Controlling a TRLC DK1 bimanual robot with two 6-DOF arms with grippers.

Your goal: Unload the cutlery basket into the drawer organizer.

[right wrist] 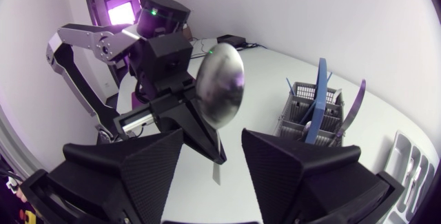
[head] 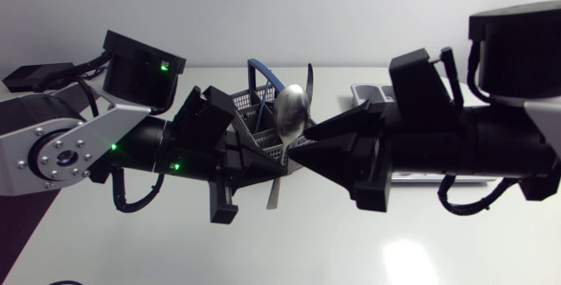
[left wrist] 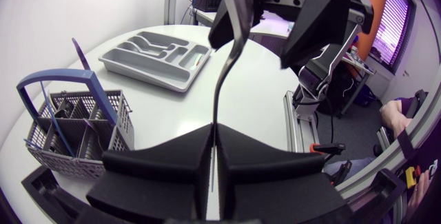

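Observation:
A steel spoon stands upright above the table with my left gripper shut on its handle; the left wrist view shows both fingers pressed on the thin handle. My right gripper is open, one finger on each side of the spoon, not touching it. In the right wrist view the spoon bowl rises just ahead of the spread fingers. The grey mesh cutlery basket with its blue handle sits behind the grippers. The grey drawer organizer lies to the right of it, largely hidden in the head view.
A few pieces still stand in the basket, among them a long metal handle leaning outward. The organizer's edge shows beside my right arm. Bare white table lies in front of both grippers.

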